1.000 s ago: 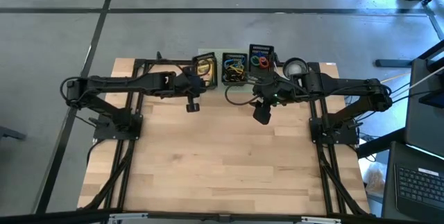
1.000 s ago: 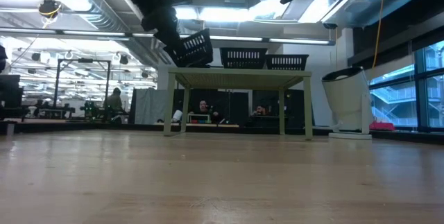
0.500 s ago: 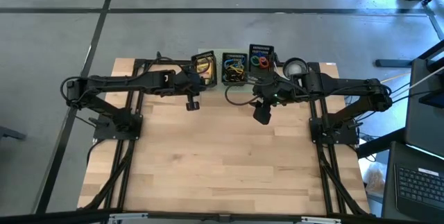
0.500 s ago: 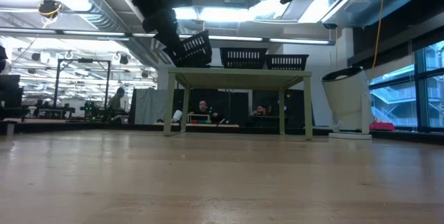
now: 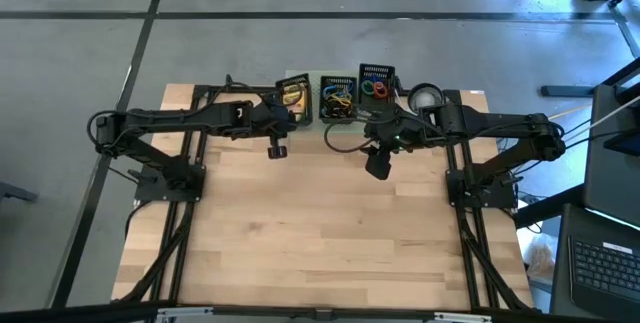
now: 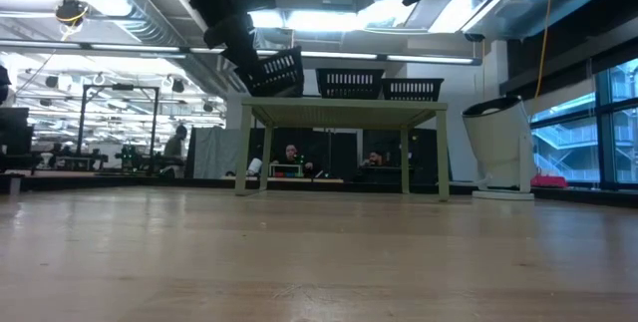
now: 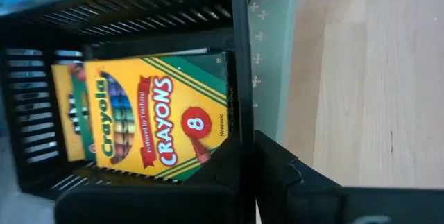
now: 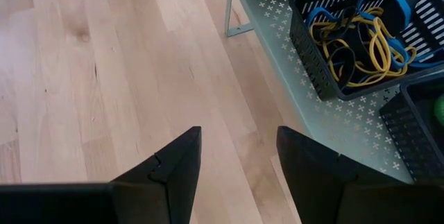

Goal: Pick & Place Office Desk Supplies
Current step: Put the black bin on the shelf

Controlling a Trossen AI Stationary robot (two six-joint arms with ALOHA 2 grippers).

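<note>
Left claw [image 5: 281,113] is gripping the rim of the left tray [image 5: 293,94], fingers pinched narrow, tilting it on the riser [image 6: 344,113] at the desk's [image 5: 320,233] twelve o'clock edge. Crayon boxes [image 7: 156,116] are lying inside that tray. Right claw [image 8: 236,158] is hanging wide and empty over bare wood, with bands [image 8: 361,40] sitting in the middle tray [image 5: 338,99].
</note>
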